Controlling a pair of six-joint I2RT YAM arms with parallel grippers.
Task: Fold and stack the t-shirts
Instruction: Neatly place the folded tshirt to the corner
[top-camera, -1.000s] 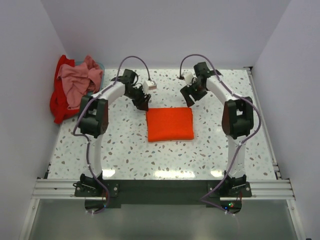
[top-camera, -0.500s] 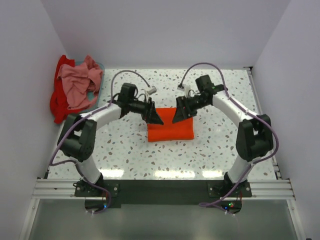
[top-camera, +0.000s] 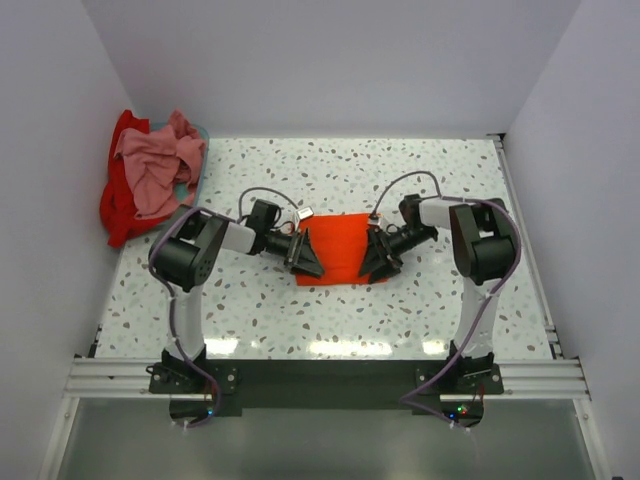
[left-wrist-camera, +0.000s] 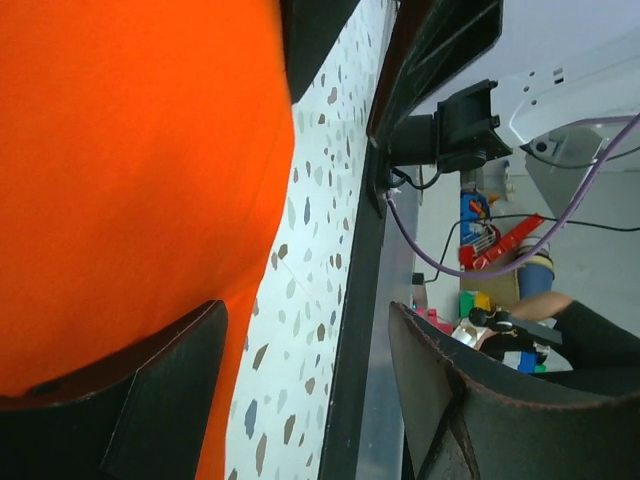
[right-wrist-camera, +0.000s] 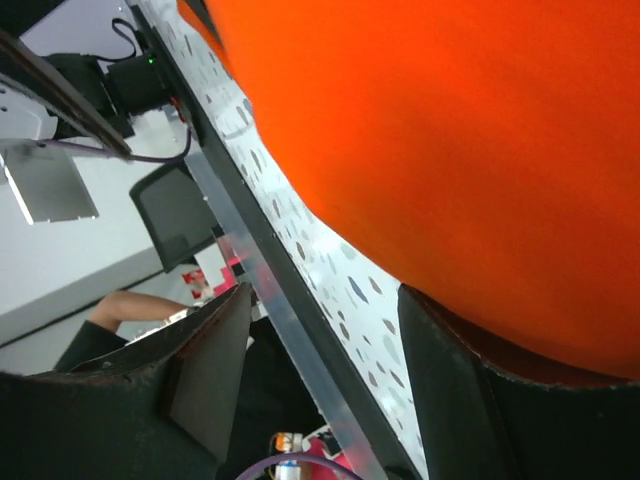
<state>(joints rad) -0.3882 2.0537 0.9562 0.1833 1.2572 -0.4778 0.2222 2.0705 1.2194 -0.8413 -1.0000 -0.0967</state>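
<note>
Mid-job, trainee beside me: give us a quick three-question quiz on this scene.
1. True or false: the orange t-shirt is already folded into a rectangle.
2. Which lie crumpled at the far left? A) pink t-shirt and red t-shirt; B) a second orange shirt; C) a towel.
3. Fill in: the left tool and right tool, at the orange t-shirt's side edges, have jaws ____.
Key: 1 true; 2 A; 3 open.

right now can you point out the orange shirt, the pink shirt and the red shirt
orange shirt (top-camera: 340, 243): top view, bare middle of the folded cloth
pink shirt (top-camera: 150, 168): top view, middle of the crumpled heap
red shirt (top-camera: 116, 218): top view, lower left part, below the pink one
</note>
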